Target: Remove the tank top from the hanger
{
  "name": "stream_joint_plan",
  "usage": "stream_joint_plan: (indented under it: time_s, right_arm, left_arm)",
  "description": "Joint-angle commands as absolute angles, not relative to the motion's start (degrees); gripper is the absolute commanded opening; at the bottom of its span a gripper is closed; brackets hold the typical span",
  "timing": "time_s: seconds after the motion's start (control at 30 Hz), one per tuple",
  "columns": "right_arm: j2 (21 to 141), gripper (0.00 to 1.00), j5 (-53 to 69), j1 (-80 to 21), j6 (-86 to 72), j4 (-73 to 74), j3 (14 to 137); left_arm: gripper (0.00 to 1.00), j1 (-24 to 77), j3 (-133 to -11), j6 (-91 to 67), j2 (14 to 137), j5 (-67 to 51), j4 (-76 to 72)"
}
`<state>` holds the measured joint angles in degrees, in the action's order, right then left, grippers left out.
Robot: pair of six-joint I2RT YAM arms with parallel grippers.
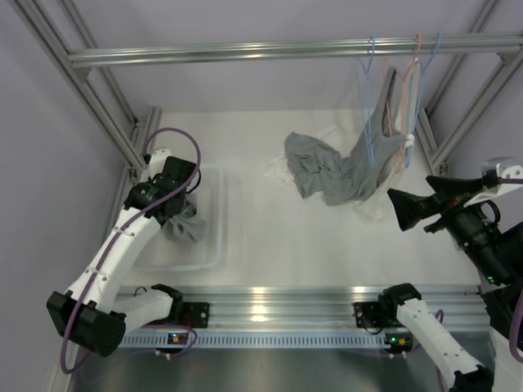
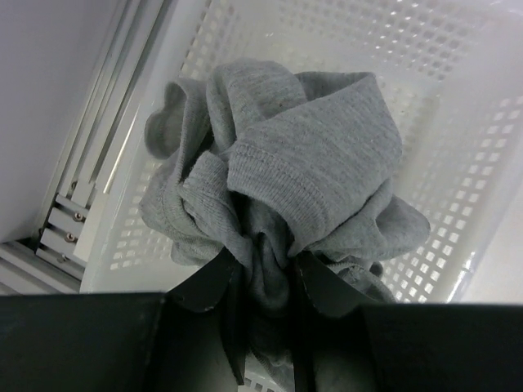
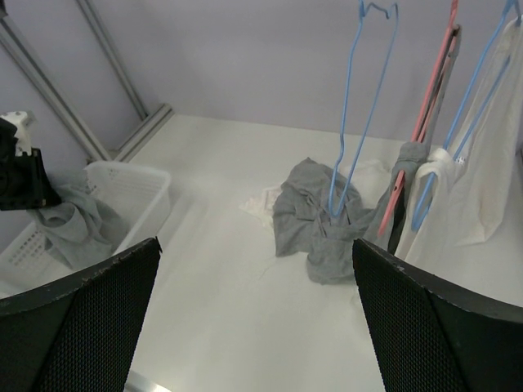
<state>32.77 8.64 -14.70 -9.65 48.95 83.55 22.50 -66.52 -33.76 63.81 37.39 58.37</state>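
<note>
Bunched grey knit tank top pinched over the white perforated plastic basket.
The left gripper is clenched on its folds, cloth bulging beyond the tips; the right gripper gapes wide, well apart.

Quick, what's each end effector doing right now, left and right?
Left end effector: closed on a bunched grey garment over the white basket.
Right end effector: open, holding nothing.
</note>
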Motion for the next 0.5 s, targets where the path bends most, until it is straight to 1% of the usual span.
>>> stream_joint_plan:
  time_s: [0.0,0.1,0.13,0.17,0.2,0.27,0.3,0.33,0.37,0.43,0.47]
  right_arm:
    - [33.3,1.00,9.8,-13.9,-10.0,46.9,83.4]
    - [33.7,0.99,10.1,-13.9,-9.8,47.0,83.6]
    - [33.8,0.99,10.2,-14.0,-9.8,47.0,83.7]
    - [34.4,0.99,10.3,-14.0,-9.8,47.2,83.7]
    - [34.6,0.98,10.2,-14.0,-9.9,47.3,83.6]
    - [35.0,0.98,9.9,-14.0,-10.2,47.2,83.4]
    - [35.3,0.98,9.8,-13.9,-10.1,47.2,83.4]
    - [35.5,0.98,9.6,-13.9,-10.2,47.2,83.5]
    - [35.8,0.98,9.4,-14.0,-10.4,47.2,83.8]
    - [36.4,0.98,8.4,-14.0,-10.3,47.4,84.4]
    - [37.2,0.98,8.0,-13.9,-10.2,47.5,84.8]
  left_arm:
    - [0.00,18.6,-62.9,-32.1,62.8,34.3,52.6]
    - [0.00,15.7,-60.7,-31.8,64.0,34.0,51.2]
    - [0.03,15.2,-60.2,-31.0,64.4,33.1,50.7]
    - [0.32,14.9,-59.9,-30.6,64.7,32.0,49.9]
    - [0.42,14.9,-59.4,-30.6,65.0,30.4,49.4]
    - [0.57,14.9,-59.2,-30.2,65.0,28.8,48.7]
    - [0.71,14.9,-59.2,-30.1,64.6,28.0,48.3]
    - [0.76,14.9,-59.6,-29.5,64.3,27.5,48.3]
    - [0.79,14.9,-59.8,-29.2,64.1,27.1,48.2]
    - [0.98,14.9,-60.6,-28.3,63.0,26.3,48.2]
    - [0.99,14.9,-61.0,-28.1,62.6,26.0,48.3]
